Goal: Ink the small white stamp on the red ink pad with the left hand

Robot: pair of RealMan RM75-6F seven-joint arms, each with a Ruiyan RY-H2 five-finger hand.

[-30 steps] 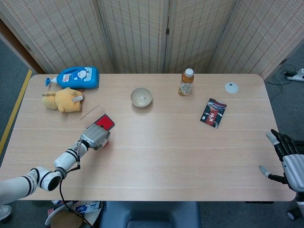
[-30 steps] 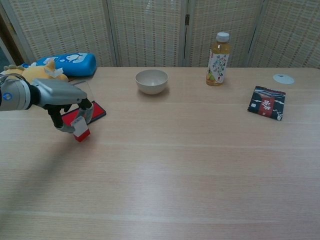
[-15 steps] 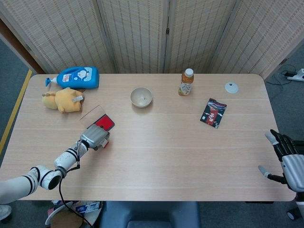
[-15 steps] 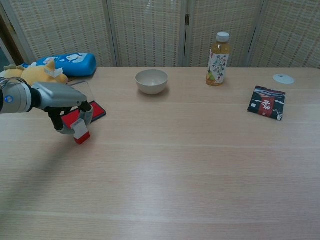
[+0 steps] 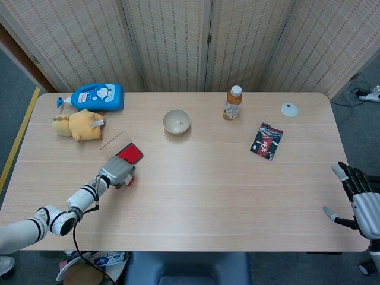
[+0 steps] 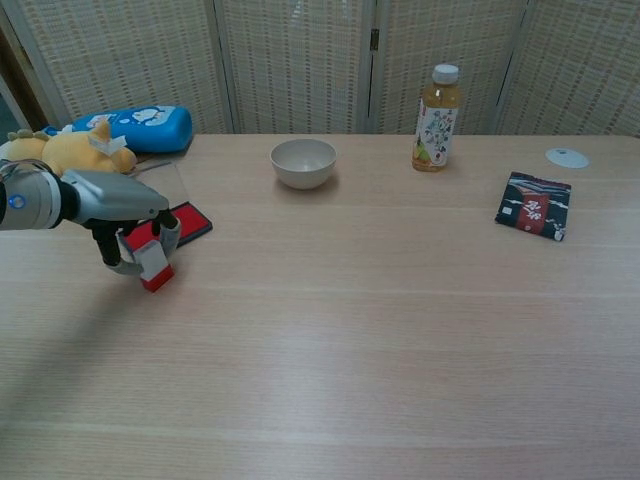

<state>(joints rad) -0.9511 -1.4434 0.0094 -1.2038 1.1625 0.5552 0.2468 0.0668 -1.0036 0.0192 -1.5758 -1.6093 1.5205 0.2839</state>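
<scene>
My left hand [image 6: 125,215] [image 5: 117,171] grips the small white stamp [image 6: 153,262], which has a red base and stands just above or on the table. It sits just in front of the red ink pad [image 6: 170,224] [image 5: 130,154], whose clear lid is folded back. In the head view the hand covers most of the stamp. My right hand [image 5: 359,199] hangs off the table's right edge, fingers spread and holding nothing; the chest view does not show it.
A yellow plush toy [image 5: 78,124] and a blue bottle [image 5: 95,96] lie at the far left. A white bowl [image 5: 177,121], a tea bottle [image 5: 233,103], a dark snack packet [image 5: 267,141] and a small white disc [image 5: 289,109] stand further back and right.
My left hand has shifted slightly to the left with the stamp, toward my own side of the ink pad. The right hand has barely moved.
</scene>
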